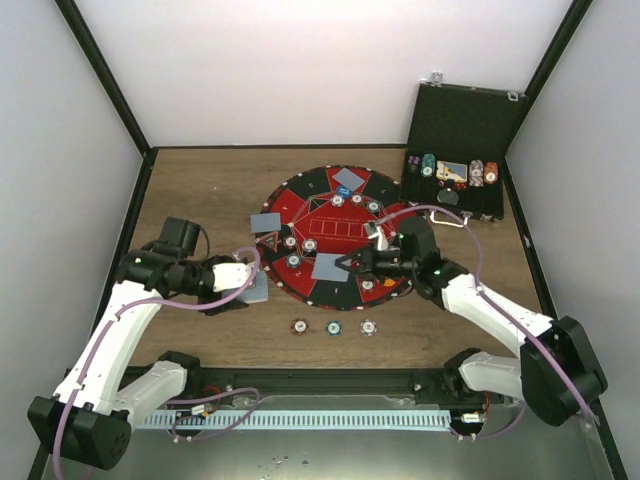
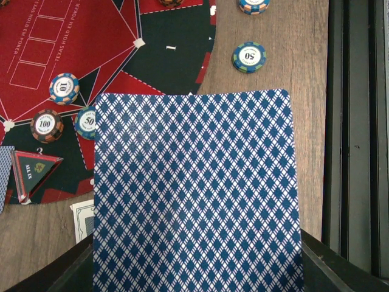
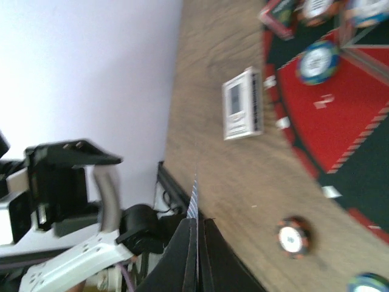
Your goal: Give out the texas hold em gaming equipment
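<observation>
- A blue-backed card (image 2: 194, 182) filled the left wrist view, pinched at its near end between the black fingers of the left gripper (image 2: 197, 271). Whether this was one card or a stack could not be told.
- That card hung above the wooden table (image 1: 200, 190), just off the near left edge of the round red-and-black mat (image 1: 345, 232).
- The right gripper (image 3: 196, 230) was pressed together on a second card (image 3: 194, 194), which showed edge-on in its own view. From above, it hovered over the near part of the mat.
- Three poker chips (image 1: 334, 327) lay in a row on the table near of the mat, each apart from the next.
- More chips (image 1: 310, 245) sat scattered on the mat.
- A far card (image 1: 348, 180) lay at the mat's far edge, and a left card (image 1: 266, 222) lay at its left edge.
- A black case (image 1: 465, 120) stood open at the far right corner, with chips in its tray.
</observation>
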Robot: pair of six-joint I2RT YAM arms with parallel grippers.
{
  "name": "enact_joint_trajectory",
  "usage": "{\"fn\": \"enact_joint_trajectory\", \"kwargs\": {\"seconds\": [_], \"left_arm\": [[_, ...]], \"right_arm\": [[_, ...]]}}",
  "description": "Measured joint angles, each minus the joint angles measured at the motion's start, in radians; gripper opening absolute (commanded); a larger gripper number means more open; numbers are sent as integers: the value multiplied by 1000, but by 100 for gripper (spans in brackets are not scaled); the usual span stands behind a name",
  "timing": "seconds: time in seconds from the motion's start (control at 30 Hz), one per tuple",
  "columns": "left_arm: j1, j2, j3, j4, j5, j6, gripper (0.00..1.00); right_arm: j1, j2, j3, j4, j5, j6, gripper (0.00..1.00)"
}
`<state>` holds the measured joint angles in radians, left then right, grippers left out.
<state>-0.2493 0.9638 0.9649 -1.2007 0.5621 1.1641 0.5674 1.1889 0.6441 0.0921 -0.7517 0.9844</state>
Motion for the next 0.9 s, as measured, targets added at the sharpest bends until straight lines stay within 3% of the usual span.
{"fn": "enact_joint_trajectory", "kwargs": {"seconds": [0.23, 0.53, 0.9], "left_arm": [[0, 0, 0, -1, 0, 0, 4], [0, 0, 14, -14, 0, 0, 4], [0, 0, 16, -25, 0, 3, 4]], "right_arm": [[-176, 27, -51, -124, -8, -120, 1], [-185, 222, -42, -174, 27, -214, 1], [-159, 291, -40, -105, 64, -182, 1]]}}
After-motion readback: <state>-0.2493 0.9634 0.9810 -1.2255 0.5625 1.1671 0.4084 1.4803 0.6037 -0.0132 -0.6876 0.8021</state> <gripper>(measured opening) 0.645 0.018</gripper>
